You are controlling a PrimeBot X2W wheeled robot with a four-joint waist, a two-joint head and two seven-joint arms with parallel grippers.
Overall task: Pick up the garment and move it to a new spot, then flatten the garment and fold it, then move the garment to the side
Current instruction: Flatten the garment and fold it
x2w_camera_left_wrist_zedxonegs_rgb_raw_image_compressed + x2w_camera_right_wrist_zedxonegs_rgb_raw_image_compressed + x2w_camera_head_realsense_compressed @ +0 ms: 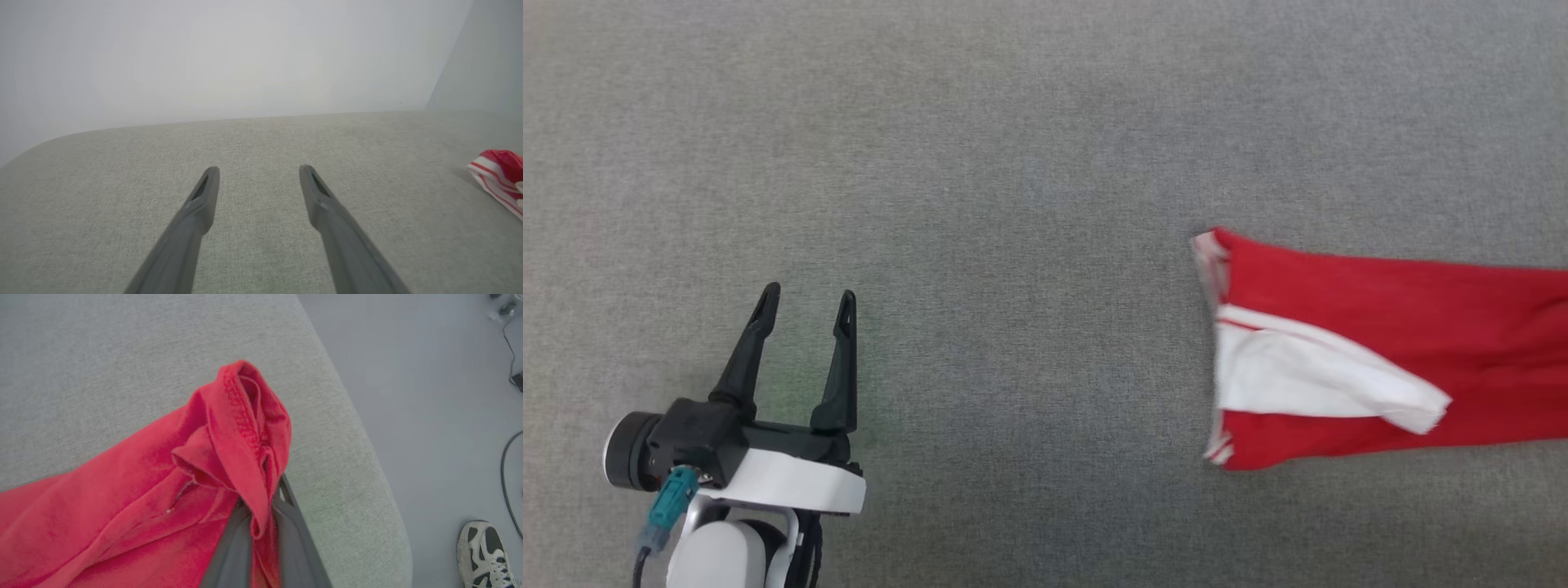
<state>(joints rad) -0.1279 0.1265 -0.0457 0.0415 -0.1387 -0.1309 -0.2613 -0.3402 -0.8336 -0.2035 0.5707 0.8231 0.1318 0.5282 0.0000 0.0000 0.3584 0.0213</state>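
our right claw (261, 522) is pinched tight on a bunched red hem of the garment (143, 506), by the right edge of the grey surface (102, 355). our left claw (809, 292) hangs spread wide, holding nothing, at the near left, well apart from the garment, which lies stretched along the right side, a white sleeve on top

grey fabric surface (1013, 163), perhaps padded, red garment (1380, 310) on it
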